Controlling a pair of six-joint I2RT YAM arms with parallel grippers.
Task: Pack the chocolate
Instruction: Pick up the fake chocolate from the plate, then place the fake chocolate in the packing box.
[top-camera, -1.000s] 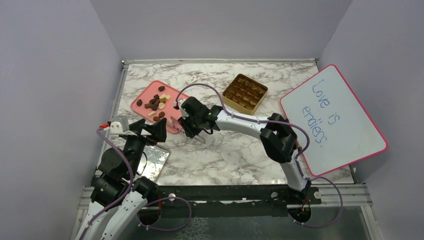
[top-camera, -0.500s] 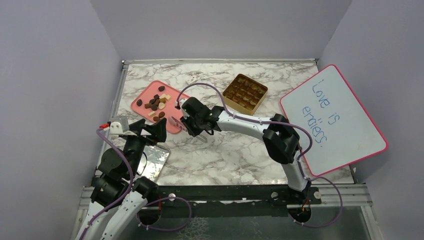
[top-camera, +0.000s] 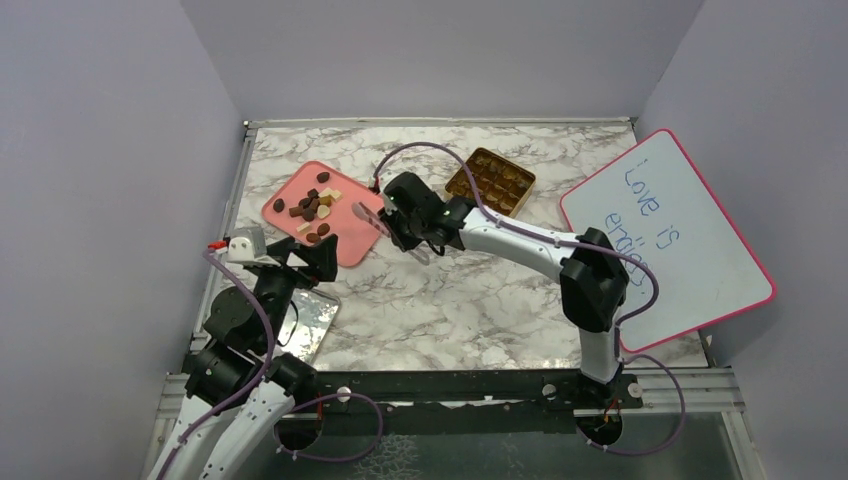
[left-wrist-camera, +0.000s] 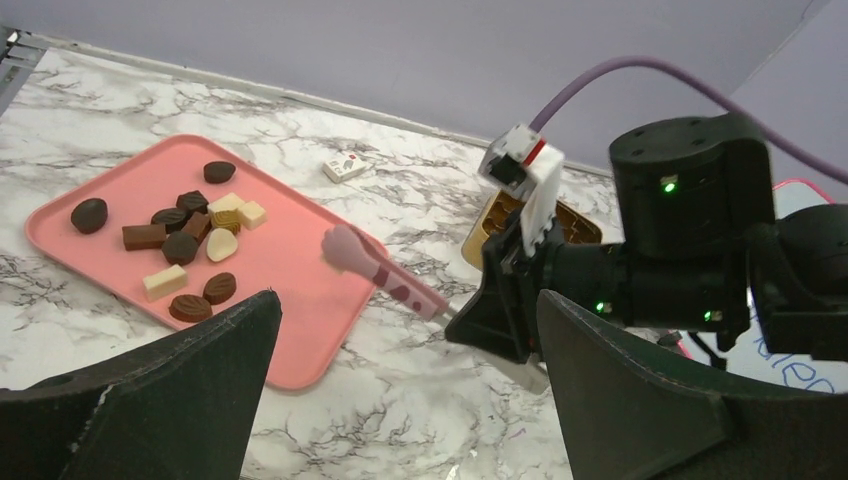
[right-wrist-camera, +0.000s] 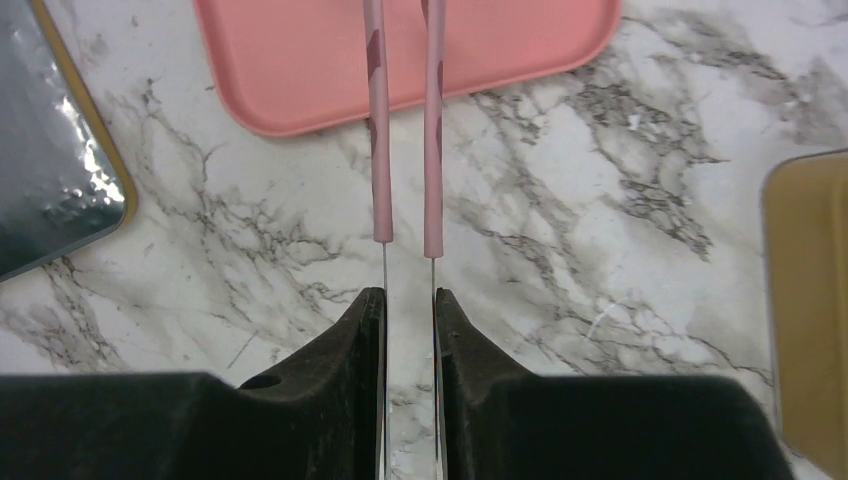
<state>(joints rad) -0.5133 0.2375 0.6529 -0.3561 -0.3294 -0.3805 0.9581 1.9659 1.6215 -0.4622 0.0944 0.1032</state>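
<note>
Several small chocolates (top-camera: 312, 208), mostly dark brown with a few cream ones, lie on the pink tray (top-camera: 350, 243); they also show in the left wrist view (left-wrist-camera: 185, 238). The gold gridded box (top-camera: 490, 186) stands at the back right of the tray. My right gripper (top-camera: 398, 230) is shut on the pink tweezers (right-wrist-camera: 378, 150), whose arms reach over the tray's near right part (right-wrist-camera: 300, 70). The tweezers' tip (left-wrist-camera: 345, 247) holds nothing that I can see. My left gripper (top-camera: 300, 258) is open and empty, held high by the tray's near left corner.
A whiteboard (top-camera: 665, 240) with a pink rim and blue writing leans at the right. A silver lid (top-camera: 312, 318) lies by the left arm. A small white wrapped piece (left-wrist-camera: 343, 166) lies behind the tray. Walls close in the back and both sides.
My right arm has moved back and to the right with the tweezers, and their tip now hangs over the tray's right part. The left arm has shifted only slightly.
</note>
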